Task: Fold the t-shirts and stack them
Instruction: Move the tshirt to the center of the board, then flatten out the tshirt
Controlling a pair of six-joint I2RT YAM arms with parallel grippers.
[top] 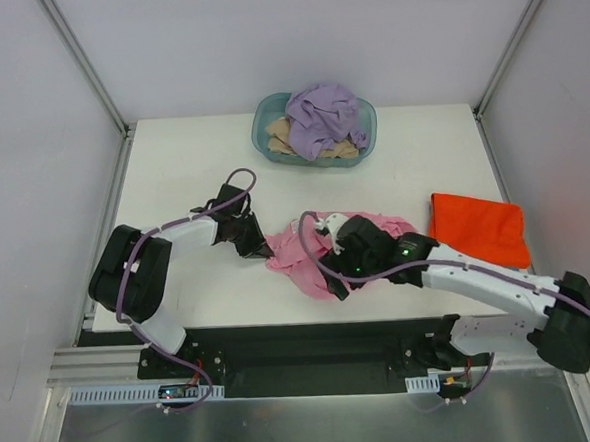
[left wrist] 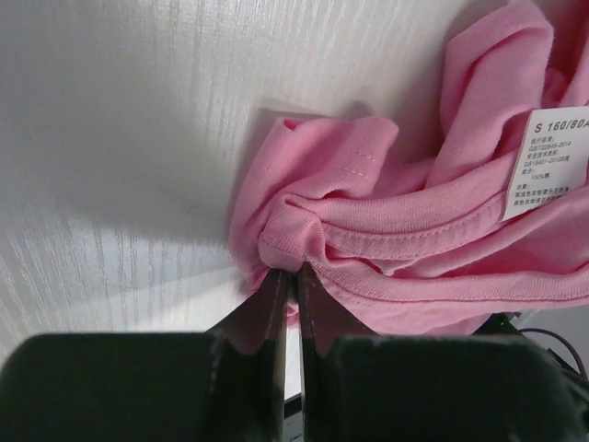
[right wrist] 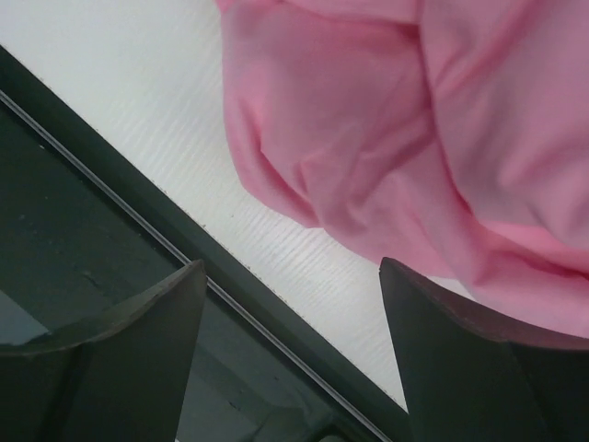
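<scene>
Left wrist view: left gripper (left wrist: 287,276) pinches only a small hem fold of the pink t-shirt (left wrist: 414,239), liable to slip under tension; right gripper (right wrist: 290,281) gapes empty.

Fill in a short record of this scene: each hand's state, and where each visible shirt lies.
left hand: shut, pinching hem of pink t-shirt
right hand: open, empty, beside pink t-shirt
pink t-shirt: crumpled, centre of table
orange-red t-shirt: folded, table right
lavender t-shirt: heaped in basket
tan t-shirt: in basket, under lavender t-shirt
</scene>
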